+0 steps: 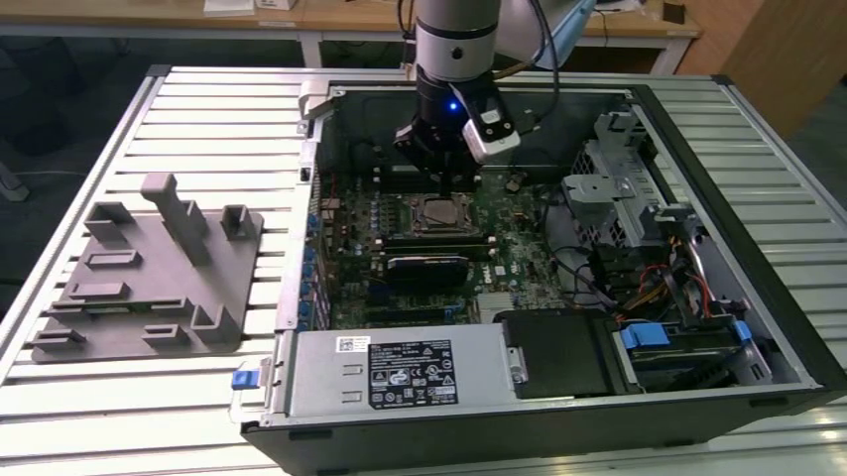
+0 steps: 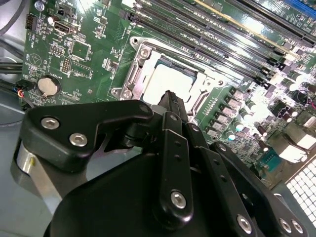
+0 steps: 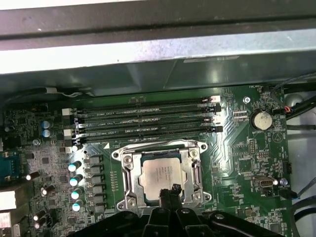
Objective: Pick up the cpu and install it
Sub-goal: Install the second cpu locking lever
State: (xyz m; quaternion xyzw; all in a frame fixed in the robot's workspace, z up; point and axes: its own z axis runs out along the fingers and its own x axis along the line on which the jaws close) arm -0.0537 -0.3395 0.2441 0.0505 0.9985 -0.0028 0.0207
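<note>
Exterior view: my gripper (image 1: 446,180) hangs inside the open computer case (image 1: 741,149), low over the motherboard (image 1: 523,253). Just below its tips the cpu (image 1: 439,210) lies flat in its socket, a square whose edges run parallel to the black memory sticks (image 1: 430,239) beside it. A grey fixture tray (image 1: 146,283) sits on the slatted table (image 1: 198,119), well apart at the exterior view's left.

Second wrist view: my black fingers (image 2: 172,106) stand close together, clamped on nothing, their tips directly above the cpu (image 2: 165,81); whether they touch its pale metal top I cannot tell. The socket frame (image 2: 140,57) surrounds the chip on all sides.

First wrist view: the cpu (image 3: 160,174) is seated level within the socket frame (image 3: 126,163), its sides square to the memory slots (image 3: 143,121). My fingertips (image 3: 173,190) meet at the chip's near edge. A coin battery (image 3: 260,119) lies apart from the socket, near the board's edge.
</note>
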